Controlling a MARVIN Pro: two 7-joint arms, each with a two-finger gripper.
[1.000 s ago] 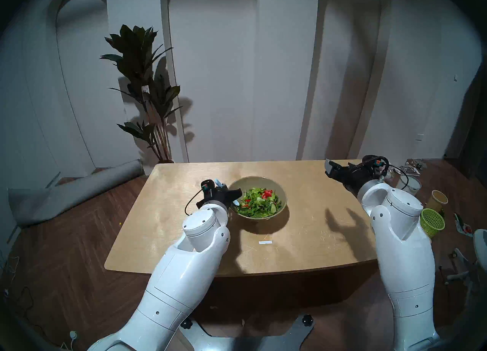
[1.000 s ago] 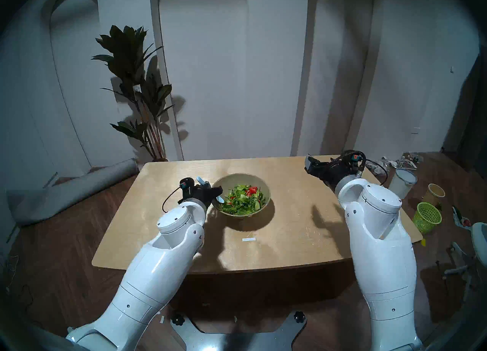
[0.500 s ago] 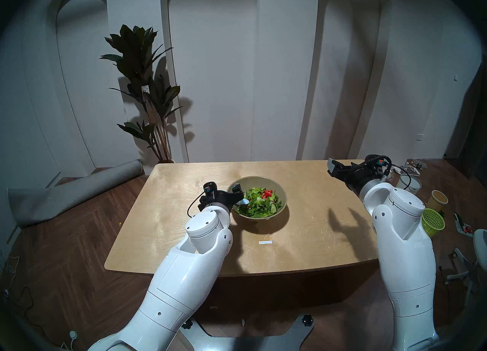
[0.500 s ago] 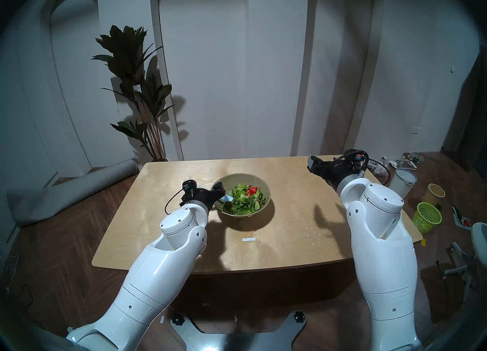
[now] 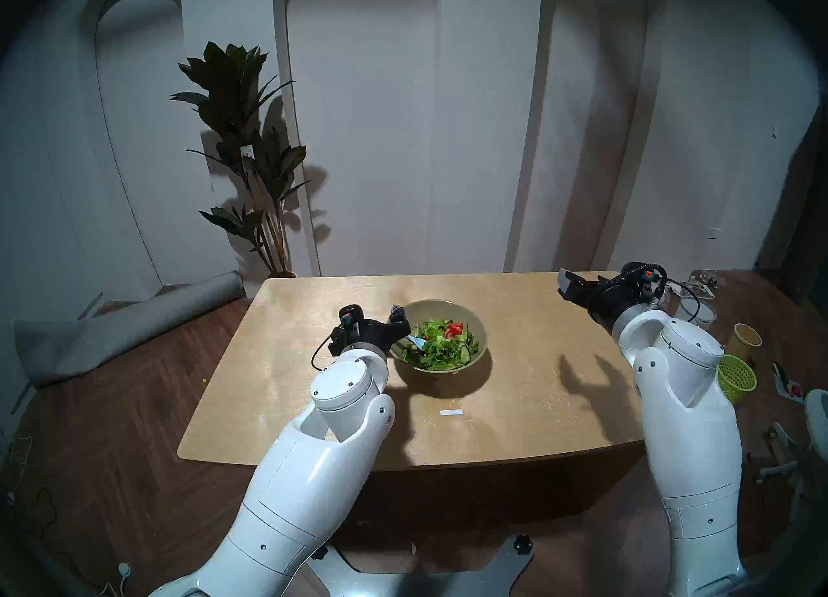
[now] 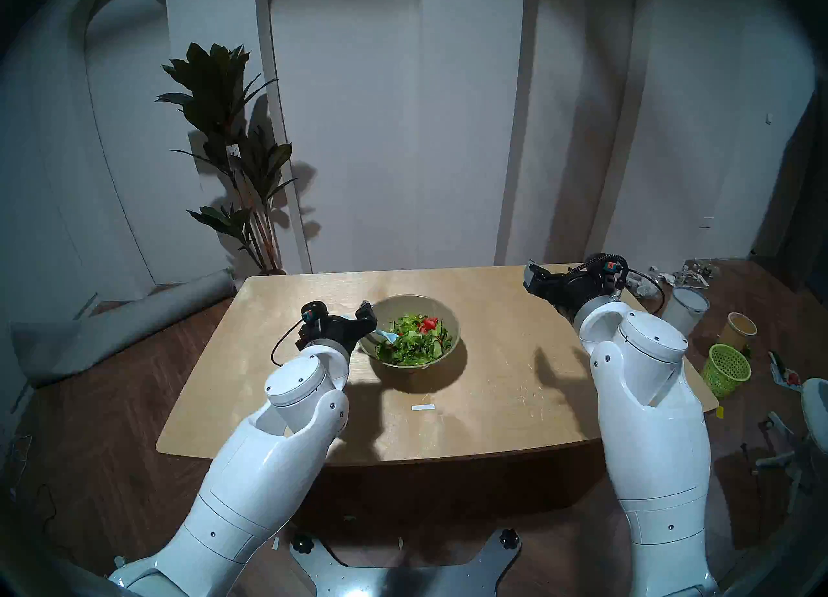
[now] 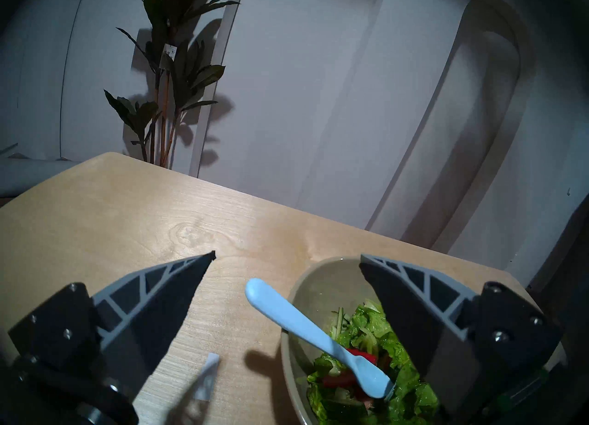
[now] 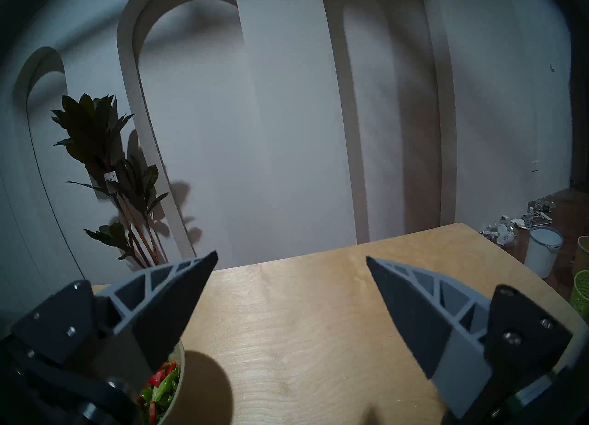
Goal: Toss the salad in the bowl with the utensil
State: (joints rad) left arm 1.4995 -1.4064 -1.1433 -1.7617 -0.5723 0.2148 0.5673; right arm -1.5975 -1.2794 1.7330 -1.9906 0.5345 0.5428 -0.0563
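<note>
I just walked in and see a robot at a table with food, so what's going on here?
The robot is working on a salad in a bowl on a wooden table. Its left claw is wide open beside the bowl, and the pale blue fork lies free, tip in the greens and handle over the rim. The right claw hangs open and empty over the table.

light wood table, rounded corners, grain and scratches visible. bowl sits on it, a bit left of centre toward the far side. small white strip lies flat near the front edge, apart from the bowl. scattered pale crumbs front right.
</note>
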